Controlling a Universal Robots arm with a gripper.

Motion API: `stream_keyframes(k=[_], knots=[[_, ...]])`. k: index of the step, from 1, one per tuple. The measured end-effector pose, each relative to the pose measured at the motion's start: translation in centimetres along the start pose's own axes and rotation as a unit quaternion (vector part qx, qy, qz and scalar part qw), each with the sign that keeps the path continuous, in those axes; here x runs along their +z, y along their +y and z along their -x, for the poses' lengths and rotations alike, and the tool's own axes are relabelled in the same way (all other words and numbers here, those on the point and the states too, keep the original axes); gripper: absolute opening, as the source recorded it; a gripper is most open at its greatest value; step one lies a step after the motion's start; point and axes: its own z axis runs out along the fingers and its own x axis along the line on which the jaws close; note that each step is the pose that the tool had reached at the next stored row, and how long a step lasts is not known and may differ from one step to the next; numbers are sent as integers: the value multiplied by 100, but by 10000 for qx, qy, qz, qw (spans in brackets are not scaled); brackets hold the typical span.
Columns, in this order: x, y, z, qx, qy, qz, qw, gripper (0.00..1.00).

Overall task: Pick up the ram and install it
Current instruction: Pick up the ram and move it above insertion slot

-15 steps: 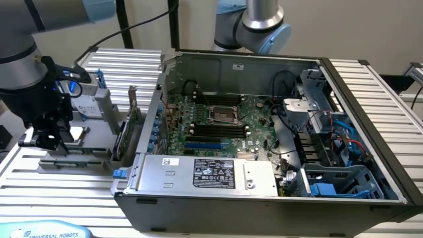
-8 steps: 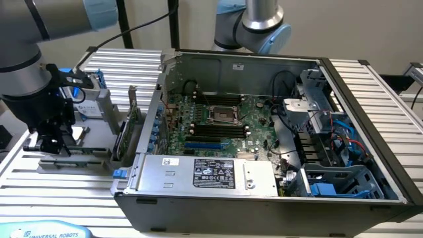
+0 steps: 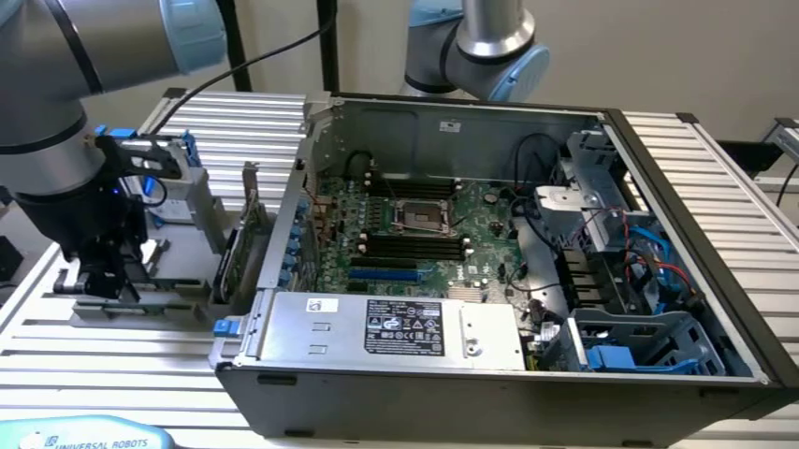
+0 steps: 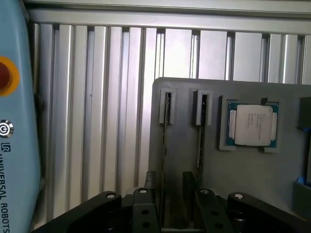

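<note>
Two ram sticks stand on edge in the slots of a grey holder tray [image 4: 252, 170], seen as thin lines: one ram stick [image 4: 165, 141] and a second ram stick [image 4: 201, 136] beside it. My gripper [image 4: 170, 187] is open and hangs low over the tray, its dark fingers [image 4: 188, 182] on either side of the first stick's near end, with a gap between them and the stick. In the exterior view my gripper [image 3: 107, 281] is down at the holder tray [image 3: 168, 304] on the exterior view's left, beside the open computer case [image 3: 500, 234]. The motherboard's dark memory slots [image 3: 406, 245] lie inside the case.
A CPU chip [image 4: 252, 124] sits in the tray next to the sticks. An upright dark card with a metal bracket [image 3: 243, 234] and a silver hard drive with blue rails [image 3: 175, 178] stand between my arm and the case. A teach pendant [image 4: 14, 121] lies on the ribbed table.
</note>
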Motion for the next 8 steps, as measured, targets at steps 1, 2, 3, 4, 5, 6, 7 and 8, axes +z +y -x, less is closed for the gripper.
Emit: stream_keyframes(k=[1, 2, 3, 4, 5, 6, 7, 8], knots=[[17, -1, 0, 16, 0, -6, 10000, 36], [33, -1, 0, 31, 1, -13, 10000, 36], [49, -2, 1, 44, 4, -21, 10000, 36], [65, -2, 1, 56, 6, -29, 10000, 36], [80, -2, 0, 69, 9, -39, 10000, 36], [94, 0, -1, 84, 10, -49, 10000, 36], [108, 1, -3, 102, 12, -57, 9999, 36], [122, 3, -4, 123, 13, -66, 9999, 36]])
